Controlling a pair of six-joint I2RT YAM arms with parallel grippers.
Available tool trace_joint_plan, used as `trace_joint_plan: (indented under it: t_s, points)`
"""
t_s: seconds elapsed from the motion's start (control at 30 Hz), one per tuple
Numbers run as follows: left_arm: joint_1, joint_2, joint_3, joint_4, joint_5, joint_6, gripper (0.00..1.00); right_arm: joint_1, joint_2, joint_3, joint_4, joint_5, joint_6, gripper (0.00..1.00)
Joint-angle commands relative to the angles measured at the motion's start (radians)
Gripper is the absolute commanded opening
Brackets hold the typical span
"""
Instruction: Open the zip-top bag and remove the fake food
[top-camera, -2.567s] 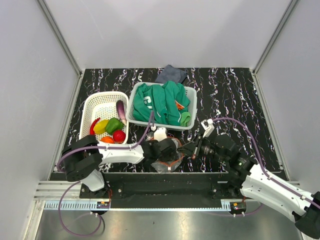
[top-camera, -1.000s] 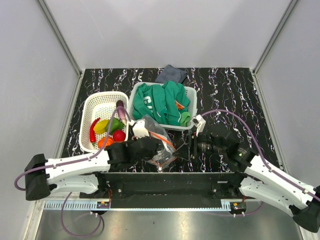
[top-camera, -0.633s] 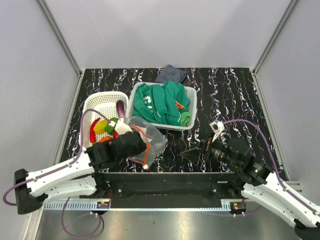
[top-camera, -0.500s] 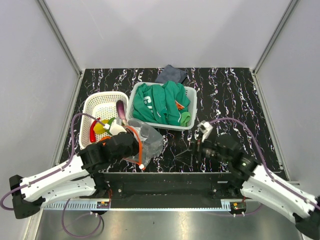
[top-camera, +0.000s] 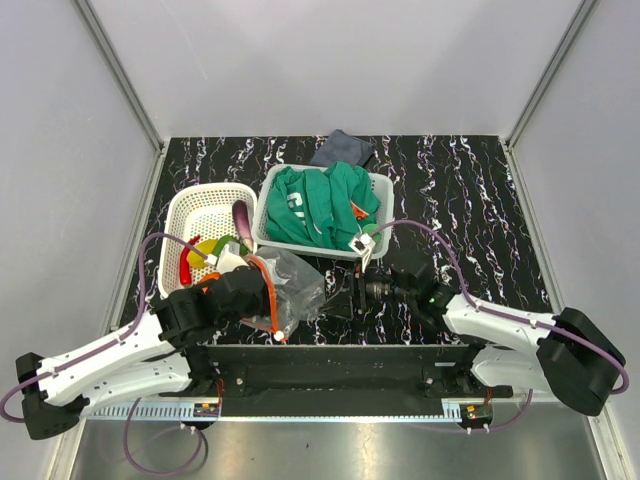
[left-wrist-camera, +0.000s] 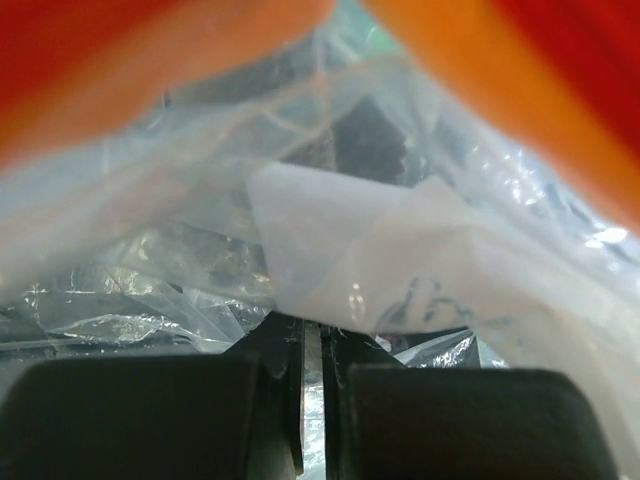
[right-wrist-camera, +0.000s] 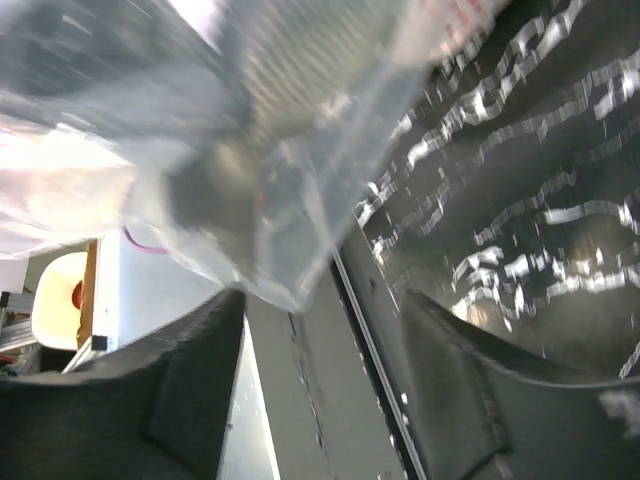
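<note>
The zip-top bag (top-camera: 296, 287), clear and crinkly with an orange-red zip strip, hangs off the table beside the white basket (top-camera: 205, 192). My left gripper (top-camera: 262, 298) is shut on its plastic. In the left wrist view the jaws (left-wrist-camera: 311, 340) pinch the film below a white label (left-wrist-camera: 400, 260). Fake food lies in the white basket: a purple eggplant (top-camera: 241, 214), a red chili (top-camera: 185, 262) and a yellow piece (top-camera: 206, 247). My right gripper (top-camera: 336, 300) stands open just right of the bag. In the right wrist view the bag's lower corner (right-wrist-camera: 285, 255) hangs above the gap between the fingers (right-wrist-camera: 320, 345).
A second white basket (top-camera: 385, 215) with a green garment (top-camera: 322, 205) stands behind the bag. A grey cloth (top-camera: 342, 148) lies at the back. The table's front rail (right-wrist-camera: 310, 400) runs in front of the right gripper.
The left arm has carried the bag up and to the left, next to the white basket. The right gripper has pulled back, then swung left toward the bag's corner with its jaws apart.
</note>
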Motion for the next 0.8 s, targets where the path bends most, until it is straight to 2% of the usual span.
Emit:
trace_joint_plan:
  t_s: [0.0,0.07,0.1,0.27,0.37,0.4,0.47,0.53,0.57,0.67,0.77]
  points:
    - [0.003,-0.006,0.003,0.027,0.014,-0.004,0.00,0.003,-0.016,0.057,0.149,-0.014,-0.030,0.65]
    - [0.003,-0.006,-0.004,0.027,0.020,-0.009,0.00,0.005,-0.019,0.066,0.150,-0.019,-0.033,0.52]
    - [0.003,-0.003,-0.004,0.027,0.021,-0.009,0.00,0.005,-0.005,0.072,0.155,-0.033,-0.031,0.50]
    - [0.003,0.000,0.013,0.033,0.014,0.002,0.00,0.005,0.044,0.063,0.253,-0.120,0.012,0.57]
    - [0.003,-0.001,0.016,0.035,0.006,0.004,0.00,0.005,0.085,0.062,0.306,-0.161,0.047,0.50]
    - [0.005,-0.004,0.015,0.036,0.001,0.004,0.00,0.005,0.107,0.060,0.326,-0.168,0.070,0.38]
    - [0.003,-0.010,0.015,0.039,-0.006,0.007,0.00,0.003,0.119,0.049,0.357,-0.172,0.082,0.24]
    - [0.003,-0.013,0.019,0.041,-0.023,0.019,0.00,0.005,0.124,0.034,0.371,-0.169,0.097,0.04]
    - [0.003,-0.015,0.021,0.042,-0.029,0.024,0.00,0.005,0.121,0.011,0.372,-0.160,0.102,0.00]
    - [0.003,-0.021,0.022,0.053,-0.057,0.051,0.00,0.003,0.085,-0.041,0.360,-0.139,0.108,0.00]
    - [0.003,-0.035,0.019,0.056,-0.089,0.070,0.00,0.005,0.021,-0.087,0.279,-0.097,0.090,0.00]
